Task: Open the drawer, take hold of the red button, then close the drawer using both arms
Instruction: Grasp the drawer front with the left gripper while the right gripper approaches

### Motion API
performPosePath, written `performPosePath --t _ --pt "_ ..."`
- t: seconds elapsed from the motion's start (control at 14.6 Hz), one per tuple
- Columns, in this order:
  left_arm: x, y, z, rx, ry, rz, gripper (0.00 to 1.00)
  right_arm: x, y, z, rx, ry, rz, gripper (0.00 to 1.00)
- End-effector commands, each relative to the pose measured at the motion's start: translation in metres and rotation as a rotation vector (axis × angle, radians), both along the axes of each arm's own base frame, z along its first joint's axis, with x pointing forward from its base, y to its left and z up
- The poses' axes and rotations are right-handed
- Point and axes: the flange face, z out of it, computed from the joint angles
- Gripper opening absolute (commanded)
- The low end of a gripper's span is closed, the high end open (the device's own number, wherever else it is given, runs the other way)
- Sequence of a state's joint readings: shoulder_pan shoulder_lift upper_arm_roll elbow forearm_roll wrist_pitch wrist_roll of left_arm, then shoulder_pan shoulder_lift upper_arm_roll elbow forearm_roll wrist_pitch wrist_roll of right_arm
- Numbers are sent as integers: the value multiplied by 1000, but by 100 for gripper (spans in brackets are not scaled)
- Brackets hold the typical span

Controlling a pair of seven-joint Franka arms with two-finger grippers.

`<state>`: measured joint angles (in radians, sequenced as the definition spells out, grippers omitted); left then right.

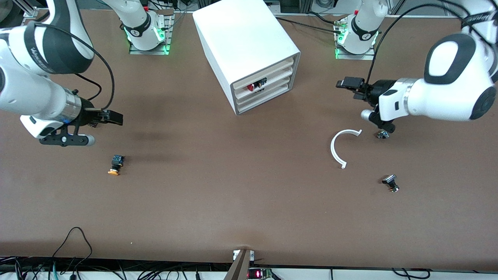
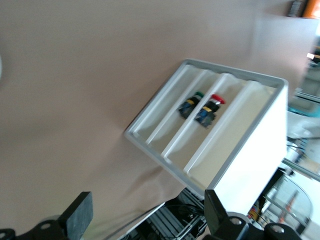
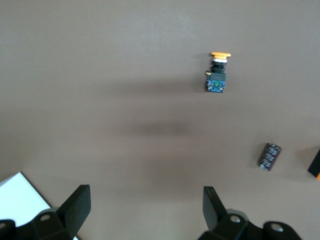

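The cabinet (image 1: 249,50) sits on the desk (image 1: 233,194) between the two arm bases, its four slat fronts turned toward the left arm's end and the front camera. One drawer (image 1: 261,83), second from the top, shows the button (image 1: 251,87) with its red head lying at its front; in the left wrist view a green-headed button (image 2: 191,104) lies just beside it in the next slot. Whether the drawer is pulled out at all I cannot tell, so I judge the opening step as not yet done. The left claw (image 1: 350,83) hangs over the desk beside the cabinet, toward the left arm's end, with its fingers spread wide and nothing between them, facing the drawer fronts, probably so it can reach the drawer. The right claw (image 1: 113,117) hovers over the desk well apart from the cabinet, toward the right arm's end, also spread and empty; this arm is moving. Nearer the camera than the cabinet lie an orange-headed button (image 1: 115,165) under the right claw's area, a white arc (image 1: 337,147) and two small dark parts (image 1: 390,182) on the left arm's side, none of which the task needs.
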<state>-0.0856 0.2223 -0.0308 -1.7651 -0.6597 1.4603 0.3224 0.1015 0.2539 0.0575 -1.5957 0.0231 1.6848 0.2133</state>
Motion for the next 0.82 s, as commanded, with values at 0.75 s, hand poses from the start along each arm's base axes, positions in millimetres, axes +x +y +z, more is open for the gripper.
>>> performPosePath --t 0.75 --pt "-92 -99 -196 -569 -80 18 64 3 116 -80 -71 12 -333 99"
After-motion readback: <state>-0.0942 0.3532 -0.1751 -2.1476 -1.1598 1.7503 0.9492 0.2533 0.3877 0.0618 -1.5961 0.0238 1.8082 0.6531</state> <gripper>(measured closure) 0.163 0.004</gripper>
